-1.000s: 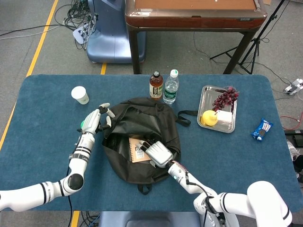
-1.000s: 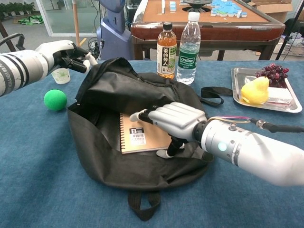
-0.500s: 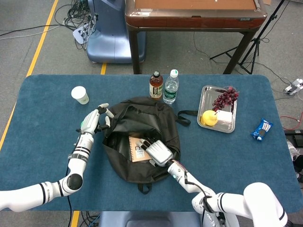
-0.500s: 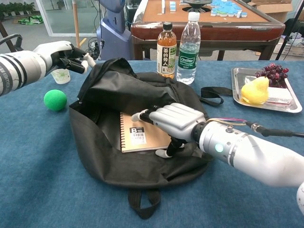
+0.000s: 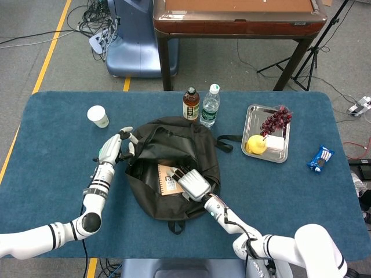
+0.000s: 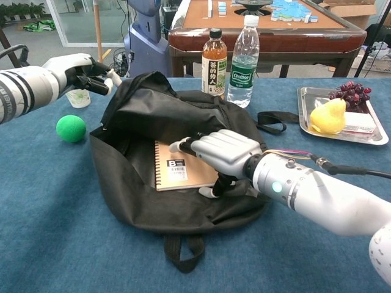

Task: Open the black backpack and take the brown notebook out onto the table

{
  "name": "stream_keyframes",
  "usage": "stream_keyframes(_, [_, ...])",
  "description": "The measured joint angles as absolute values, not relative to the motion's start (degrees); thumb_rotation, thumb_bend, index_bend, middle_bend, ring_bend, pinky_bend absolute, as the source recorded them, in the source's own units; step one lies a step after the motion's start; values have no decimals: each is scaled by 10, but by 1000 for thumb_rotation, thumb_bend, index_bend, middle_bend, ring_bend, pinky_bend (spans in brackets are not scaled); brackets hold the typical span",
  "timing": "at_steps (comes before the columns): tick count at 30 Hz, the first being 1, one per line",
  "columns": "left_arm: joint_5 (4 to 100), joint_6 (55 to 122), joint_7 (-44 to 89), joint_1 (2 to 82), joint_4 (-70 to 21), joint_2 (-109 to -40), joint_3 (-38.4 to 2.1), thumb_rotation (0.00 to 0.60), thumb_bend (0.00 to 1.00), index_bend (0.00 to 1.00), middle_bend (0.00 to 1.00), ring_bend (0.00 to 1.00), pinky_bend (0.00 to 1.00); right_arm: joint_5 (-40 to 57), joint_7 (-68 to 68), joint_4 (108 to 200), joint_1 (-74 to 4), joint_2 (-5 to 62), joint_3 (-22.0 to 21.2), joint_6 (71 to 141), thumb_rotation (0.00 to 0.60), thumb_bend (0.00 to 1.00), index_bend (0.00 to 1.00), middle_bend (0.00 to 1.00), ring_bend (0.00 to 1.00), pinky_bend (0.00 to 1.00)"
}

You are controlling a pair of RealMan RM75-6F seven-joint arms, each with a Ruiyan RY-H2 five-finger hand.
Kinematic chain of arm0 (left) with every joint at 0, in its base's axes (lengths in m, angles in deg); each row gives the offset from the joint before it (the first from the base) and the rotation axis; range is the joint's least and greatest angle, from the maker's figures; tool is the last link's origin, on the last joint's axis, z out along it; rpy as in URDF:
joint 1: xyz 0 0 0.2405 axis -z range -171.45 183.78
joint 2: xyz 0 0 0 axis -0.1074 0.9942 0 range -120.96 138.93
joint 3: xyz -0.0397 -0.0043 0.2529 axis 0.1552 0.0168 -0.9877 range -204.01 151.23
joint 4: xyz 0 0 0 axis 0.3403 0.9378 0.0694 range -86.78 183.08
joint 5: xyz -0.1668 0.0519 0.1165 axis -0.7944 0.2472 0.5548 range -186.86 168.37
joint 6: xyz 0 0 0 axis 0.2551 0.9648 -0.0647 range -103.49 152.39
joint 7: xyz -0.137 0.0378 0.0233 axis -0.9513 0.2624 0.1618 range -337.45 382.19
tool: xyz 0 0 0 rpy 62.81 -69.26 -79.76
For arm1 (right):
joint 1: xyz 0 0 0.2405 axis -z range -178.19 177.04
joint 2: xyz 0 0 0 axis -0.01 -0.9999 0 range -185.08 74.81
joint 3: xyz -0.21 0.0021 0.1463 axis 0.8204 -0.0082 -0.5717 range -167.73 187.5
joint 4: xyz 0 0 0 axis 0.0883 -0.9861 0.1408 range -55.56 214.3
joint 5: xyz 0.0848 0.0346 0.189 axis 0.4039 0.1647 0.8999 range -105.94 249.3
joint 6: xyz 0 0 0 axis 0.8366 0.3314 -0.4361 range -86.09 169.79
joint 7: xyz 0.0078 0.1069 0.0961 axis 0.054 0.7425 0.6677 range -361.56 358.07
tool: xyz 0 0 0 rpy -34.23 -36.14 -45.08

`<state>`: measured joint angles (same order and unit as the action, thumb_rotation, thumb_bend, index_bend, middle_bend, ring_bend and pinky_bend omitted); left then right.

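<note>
Brown notebook (image 6: 180, 173) inside open black backpack (image 6: 153, 204), pinched by right robot hand (image 6: 220, 154); left robot hand (image 6: 78, 69) beside the flap.

Floor (image 5: 46, 35): grey, yellow line (image 5: 49, 49), loose cables (image 5: 93, 20).
Furniture: brown-framed game table (image 5: 237, 17); blue-covered table (image 5: 58, 174).
Far side: tripod legs (image 5: 313, 58), glazed doorway (image 6: 73, 21).

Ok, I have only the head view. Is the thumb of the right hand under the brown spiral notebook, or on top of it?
Observer: From the chest view, the right hand lays its fingers on the brown spiral notebook and the thumb pinches at its near edge.
Operator: And the green thing by the left hand?
Observer: A green foam ball on the table, apart from the black fabric backpack, whose flap the left hand is beside.
</note>
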<state>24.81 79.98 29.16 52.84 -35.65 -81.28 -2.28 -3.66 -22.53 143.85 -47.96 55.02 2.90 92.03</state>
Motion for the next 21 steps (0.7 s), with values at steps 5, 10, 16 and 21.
stream_keyframes(5, [248, 799, 290, 528, -355, -813, -23, 600, 625, 476, 142, 139, 101, -43, -222, 1432, -482, 555, 27, 922, 600, 382, 113, 98, 18, 69])
stream_keyframes(10, [249, 797, 288, 528, -353, -813, -23, 600, 624, 475, 142, 139, 101, -48, -222, 1428, -483, 559, 26, 925, 600, 444, 113, 98, 18, 68])
stream_keyframes(16, [250, 795, 285, 527, -352, -814, -23, 600, 624, 474, 142, 139, 101, -55, -223, 1423, -485, 564, 25, 930, 600, 540, 113, 99, 18, 69])
stream_keyframes(21, [251, 794, 283, 527, -350, -813, -23, 600, 624, 472, 142, 139, 101, -61, -221, 1419, -485, 566, 24, 935, 600, 545, 113, 105, 18, 69])
